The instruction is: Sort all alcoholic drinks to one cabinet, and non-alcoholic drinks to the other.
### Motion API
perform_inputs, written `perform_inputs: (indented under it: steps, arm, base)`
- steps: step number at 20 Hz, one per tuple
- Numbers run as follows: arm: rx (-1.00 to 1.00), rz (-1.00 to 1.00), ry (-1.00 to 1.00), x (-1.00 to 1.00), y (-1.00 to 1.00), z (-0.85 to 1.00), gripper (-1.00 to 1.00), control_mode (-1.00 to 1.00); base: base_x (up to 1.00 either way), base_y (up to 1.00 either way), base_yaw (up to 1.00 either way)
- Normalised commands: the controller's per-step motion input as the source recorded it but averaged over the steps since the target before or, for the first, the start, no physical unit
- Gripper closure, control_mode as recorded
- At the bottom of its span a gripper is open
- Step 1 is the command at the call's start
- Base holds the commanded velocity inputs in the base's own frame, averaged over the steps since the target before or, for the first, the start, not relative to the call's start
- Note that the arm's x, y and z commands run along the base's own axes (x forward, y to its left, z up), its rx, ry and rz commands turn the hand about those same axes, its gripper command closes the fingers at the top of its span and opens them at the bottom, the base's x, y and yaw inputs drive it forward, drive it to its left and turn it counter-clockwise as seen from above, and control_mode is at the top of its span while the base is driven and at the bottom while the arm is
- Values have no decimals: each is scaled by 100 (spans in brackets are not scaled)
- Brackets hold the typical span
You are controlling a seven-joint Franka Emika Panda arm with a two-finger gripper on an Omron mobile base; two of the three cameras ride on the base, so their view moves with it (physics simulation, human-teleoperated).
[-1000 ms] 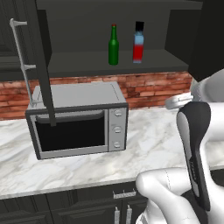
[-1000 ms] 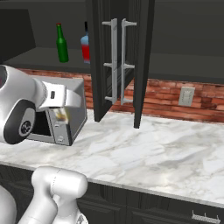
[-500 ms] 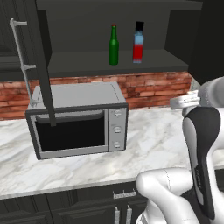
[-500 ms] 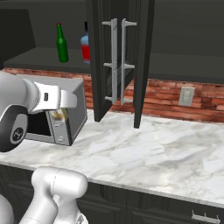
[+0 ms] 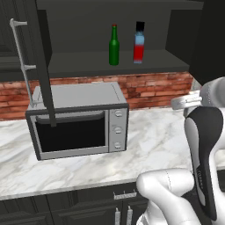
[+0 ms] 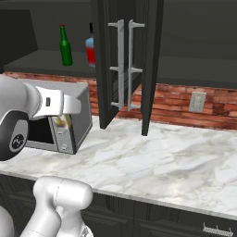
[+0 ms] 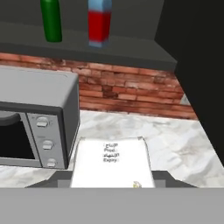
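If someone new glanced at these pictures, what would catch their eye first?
Probably the green bottle and the blue-and-red bottle, side by side on the open cabinet shelf above the microwave. Next, the pale cream container between the gripper's fingers in the hand view.

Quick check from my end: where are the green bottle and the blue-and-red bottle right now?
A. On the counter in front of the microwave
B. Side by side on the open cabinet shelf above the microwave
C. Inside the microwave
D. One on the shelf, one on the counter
B: the green bottle and the blue-and-red bottle stand upright next to each other on the cabinet shelf, above the microwave.
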Motion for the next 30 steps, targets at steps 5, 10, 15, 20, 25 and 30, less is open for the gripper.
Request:
perform_inputs:
  steps: [5,10,15,20,25,30]
  arm:
    - [0,0,0,0,0,0,100,100]
    - [0,0,0,0,0,0,100,100]
    - [0,0,0,0,0,0,100,100]
    - [0,0,0,0,0,0,100,100]
    - [0,0,0,0,0,0,100,100]
    - [0,0,0,0,0,0,100,100]
  base:
    - [-17,0,0]
    - [-53,0,0]
    - [-61,0,0]
    - [-60,-12,-1]
    - [-31,-42,-3]
    - [-2,-47,0]
